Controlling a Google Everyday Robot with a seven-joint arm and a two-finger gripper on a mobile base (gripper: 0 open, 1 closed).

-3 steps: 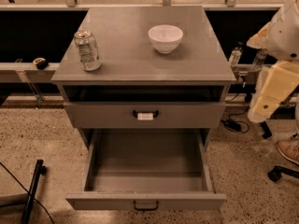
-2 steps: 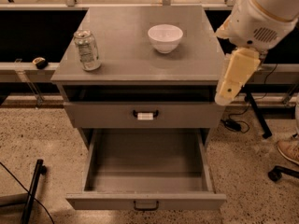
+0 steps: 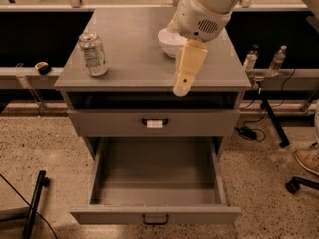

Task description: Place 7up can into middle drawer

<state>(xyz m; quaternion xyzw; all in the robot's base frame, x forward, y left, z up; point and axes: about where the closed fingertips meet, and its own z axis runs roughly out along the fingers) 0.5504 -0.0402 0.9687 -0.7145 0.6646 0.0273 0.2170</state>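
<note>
nearest us the middle drawer [image 3: 199, 215] stands pulled out toward us, its small dark handle [image 3: 155, 219] on the front panel and its grey floor in plain view. just above and behind it the upper drawer [image 3: 109, 122] is shut, with a white tag [image 3: 154, 125] on its handle. over the front edge of the tabletop [image 3: 134, 63], right of centre, hangs the gripper [image 3: 181, 86], a cream piece pointing down and slightly left from the white arm [image 3: 207, 9]. we see it edge-on and cannot tell how far its jaws are parted; it has hold of nothing we can see. the can [image 3: 93, 55] stands upright on the left side of the tabletop, near the front-left corner, well apart from the gripper and outside the drawer. farther back a white bowl [image 3: 167, 40] sits on the tabletop, partly hidden behind the arm. two bottles [image 3: 251, 59] stand beyond the right edge.
</note>
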